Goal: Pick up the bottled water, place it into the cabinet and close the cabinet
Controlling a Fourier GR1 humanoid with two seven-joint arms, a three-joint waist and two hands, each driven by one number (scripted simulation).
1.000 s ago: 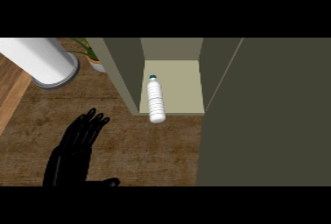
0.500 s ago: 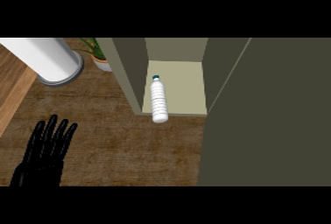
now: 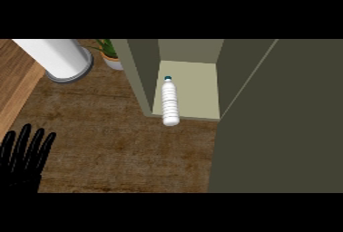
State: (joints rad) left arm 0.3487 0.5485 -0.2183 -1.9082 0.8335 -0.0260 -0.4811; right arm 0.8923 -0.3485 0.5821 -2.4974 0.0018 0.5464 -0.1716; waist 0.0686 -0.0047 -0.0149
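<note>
One bottle (image 3: 170, 102) is in view. It stands upright on the counter just in front of the cabinet (image 3: 194, 88), nearer the left inner wall. Its long axis runs near straight up and down the head view. The cap, dark green, points up; the base is toward the view's lower edge, in front of the front lip, on the counter (image 3: 127, 145). The body is clear white with ribbed rings along its length. Nothing touches it but the counter.

One cabinet, olive in colour, open. One door (image 3: 281, 122), swung out, fills the right side of the view from top to bottom.

One hand shows: the left hand (image 3: 23, 154), black, at the lower left edge over the counter. Fingers straight, spread a little, tips pointing up the view, holding nothing. It is well apart from the bottle. The right hand does not show.

One white cylinder (image 3: 57, 56) on a grey round base stands at upper left. One potted plant (image 3: 108, 53) sits just beside it, against the cabinet's outer left wall. One lighter wood strip (image 3: 15, 86) runs along the left edge.
</note>
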